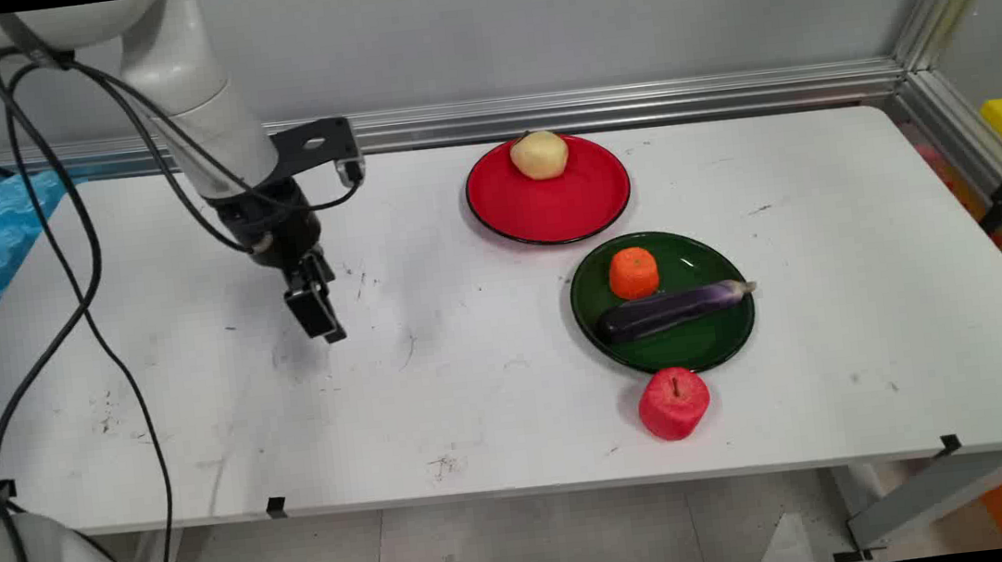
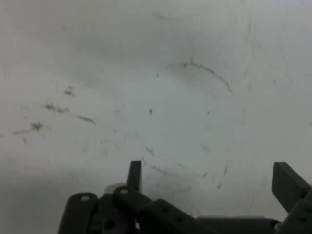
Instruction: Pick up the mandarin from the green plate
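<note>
Item 1. Black two-finger claw (image 1: pixel 319 323): fingers (image 2: pixel 287 183) apart, nothing between them, hanging well above bare bench and pointed down at it. The hand view shows only scuffed surface beneath.

Item 2. White scuffed bench (image 1: pixel 476 395): grey smears and a curved scratch directly under the claw; no object near it.

Item 3. Black cables (image 1: pixel 81 269): loop from the arm down past the bench's left front edge.

Item 4. Round red plate (image 1: pixel 568 209): well apart from the claw, toward the far side. Carries a pale yellow rounded fruit (image 1: pixel 539 154) near its back rim.

Item 5. Round dark green plate (image 1: pixel 704 348): nearer the front, just beside the red plate. Carries a small orange fruit (image 1: pixel 633 273) and a long purple eggplant (image 1: pixel 672 310) lying across, its stem tip over the right rim.

Item 6. Red apple (image 1: pixel 674 403): on the bench, just beside the green plate's front rim.

Risk, as a judgement: the claw is well above the bench, but too long a descent would press the fingertips into it; a sideways sweep could snag the slack cables; the overhanging eggplant and the round apple would roll if nudged.
</note>
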